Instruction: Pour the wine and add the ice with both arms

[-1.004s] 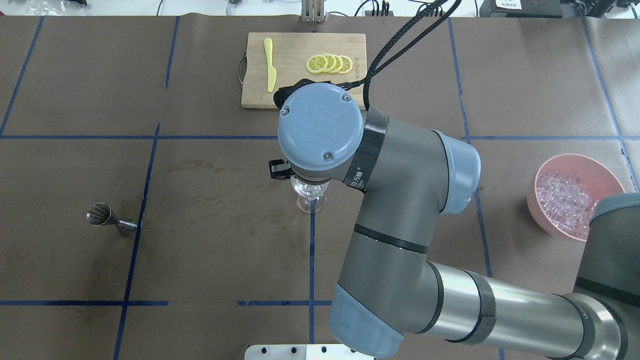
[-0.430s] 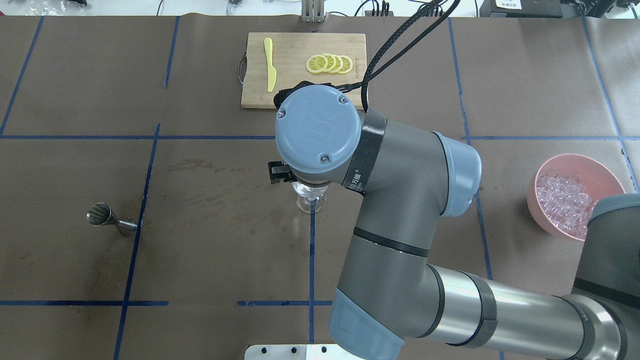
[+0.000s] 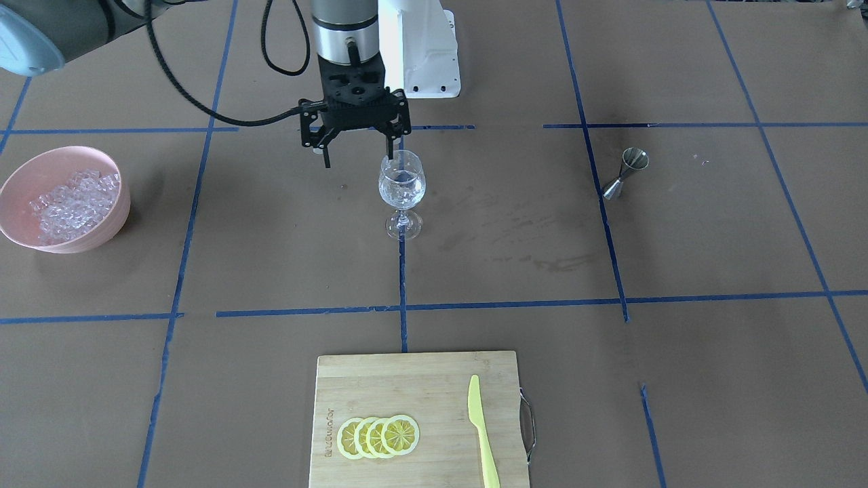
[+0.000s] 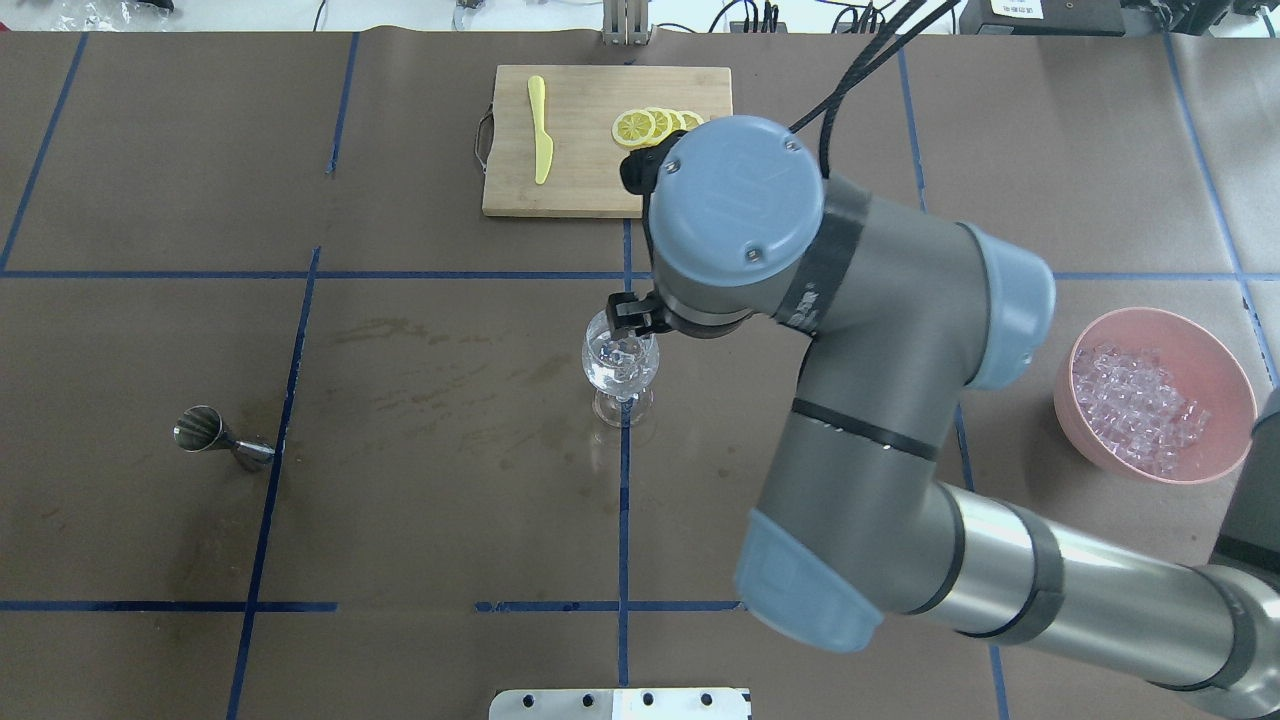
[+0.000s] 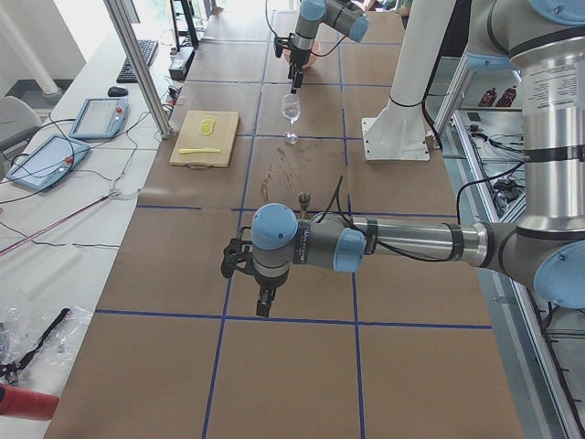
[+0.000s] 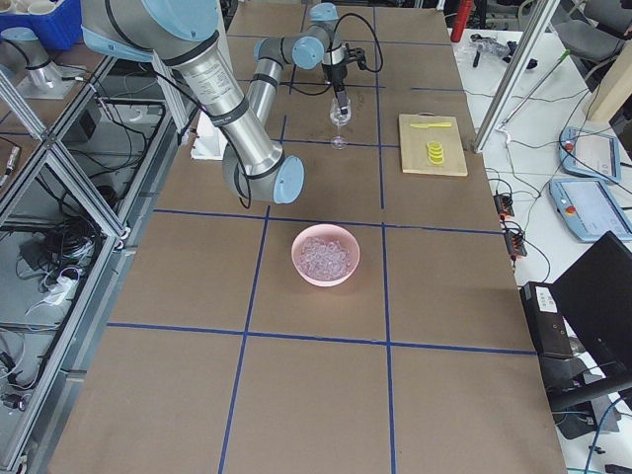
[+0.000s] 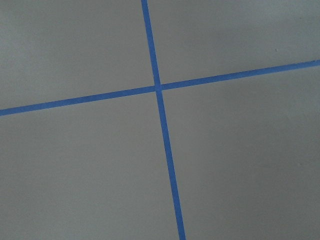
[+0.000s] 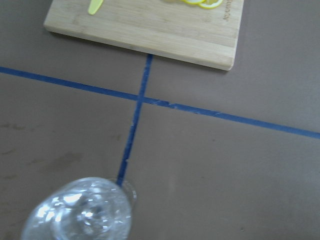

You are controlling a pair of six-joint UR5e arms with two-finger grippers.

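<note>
The wine glass [image 3: 401, 190] stands upright at the table's middle, with clear glassy pieces in its bowl; it also shows in the overhead view [image 4: 620, 365] and the right wrist view [image 8: 80, 215]. My right gripper [image 3: 359, 159] hangs open and empty beside the glass's rim, towards the bowl side, with one fingertip [image 3: 391, 152] close to the rim. The ice [image 3: 68, 203] fills a pink bowl [image 4: 1230, 400] at the robot's right. My left gripper [image 5: 265, 302] hovers over bare table far from the glass, and it is open.
A steel jigger [image 4: 222, 438] stands on the robot's left side. A bamboo cutting board [image 4: 590, 180] with lemon slices [image 4: 650, 125] and a yellow knife [image 4: 540, 125] lies at the far edge. The white base block [image 3: 420, 47] is behind the glass.
My right wrist has moved off the glass, to the right and towards the cutting board. The glass's bowl now shows almost whole from above. The glass has not moved.
</note>
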